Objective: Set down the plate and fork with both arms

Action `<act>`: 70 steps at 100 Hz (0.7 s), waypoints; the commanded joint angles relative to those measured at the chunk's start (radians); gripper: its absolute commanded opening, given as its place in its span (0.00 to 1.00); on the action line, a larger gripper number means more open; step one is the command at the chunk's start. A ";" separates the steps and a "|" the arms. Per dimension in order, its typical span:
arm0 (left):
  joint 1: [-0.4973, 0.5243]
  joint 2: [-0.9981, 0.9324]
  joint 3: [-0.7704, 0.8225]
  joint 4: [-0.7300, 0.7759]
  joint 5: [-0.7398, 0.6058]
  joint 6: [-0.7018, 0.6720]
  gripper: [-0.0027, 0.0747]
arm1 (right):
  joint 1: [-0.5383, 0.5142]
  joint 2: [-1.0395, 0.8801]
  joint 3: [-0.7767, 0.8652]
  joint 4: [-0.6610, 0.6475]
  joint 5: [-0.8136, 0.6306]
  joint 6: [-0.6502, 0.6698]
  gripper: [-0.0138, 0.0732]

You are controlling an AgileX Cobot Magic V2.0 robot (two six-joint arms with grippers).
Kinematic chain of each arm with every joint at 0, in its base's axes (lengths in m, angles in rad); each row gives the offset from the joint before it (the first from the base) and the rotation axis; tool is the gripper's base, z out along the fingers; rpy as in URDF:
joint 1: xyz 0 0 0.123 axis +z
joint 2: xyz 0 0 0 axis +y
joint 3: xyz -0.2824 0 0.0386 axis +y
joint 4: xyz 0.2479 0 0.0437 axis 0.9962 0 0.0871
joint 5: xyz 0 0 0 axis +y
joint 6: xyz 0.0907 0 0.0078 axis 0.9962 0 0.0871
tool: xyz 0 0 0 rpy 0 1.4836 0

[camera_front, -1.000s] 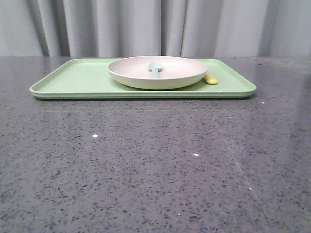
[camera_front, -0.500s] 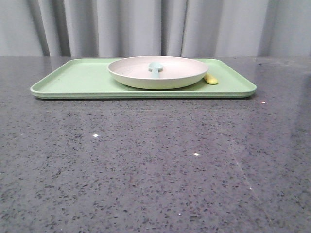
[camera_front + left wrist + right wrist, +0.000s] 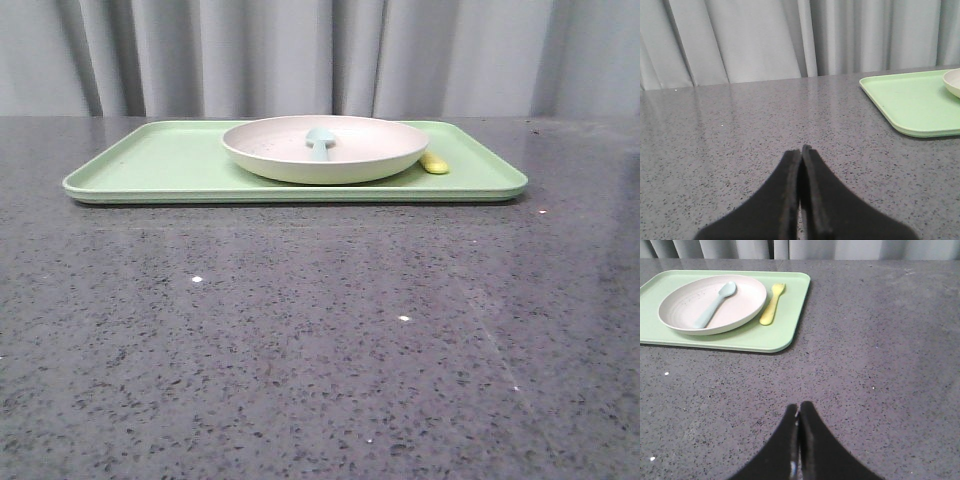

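The cream-white plate point(image 3: 324, 148) sits on the light-green tray point(image 3: 160, 160) at the far side of the table, with a pale-blue spoon shape point(image 3: 318, 140) inside it. The pale-yellow fork point(image 3: 433, 162) lies on the tray just right of the plate. The right wrist view shows the plate point(image 3: 740, 305), the fork point(image 3: 771, 310) and the tray point(image 3: 785, 335) too. My right gripper point(image 3: 799, 407) is shut and empty over bare table, well short of the tray. My left gripper point(image 3: 800, 150) is shut and empty, left of the tray point(image 3: 905, 100); only the plate's edge point(image 3: 952, 82) shows there. Neither gripper appears in the front view.
The table is dark grey speckled stone point(image 3: 320, 340). Grey curtains point(image 3: 300, 55) hang behind it. Nothing else stands on the table in these views.
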 commanded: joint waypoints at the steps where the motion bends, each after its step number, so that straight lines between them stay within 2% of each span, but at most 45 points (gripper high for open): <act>1: 0.002 -0.032 0.013 -0.010 -0.072 -0.003 0.01 | -0.005 0.006 -0.019 -0.010 -0.078 -0.010 0.08; 16: 0.002 -0.032 0.013 -0.010 -0.072 -0.003 0.01 | -0.023 0.006 0.024 -0.031 -0.151 -0.010 0.08; 42: 0.002 -0.030 0.013 -0.010 -0.072 -0.003 0.01 | -0.144 -0.071 0.178 -0.055 -0.412 -0.010 0.08; 70: 0.002 -0.030 0.013 -0.010 -0.072 -0.003 0.01 | -0.175 -0.215 0.409 -0.080 -0.499 -0.010 0.08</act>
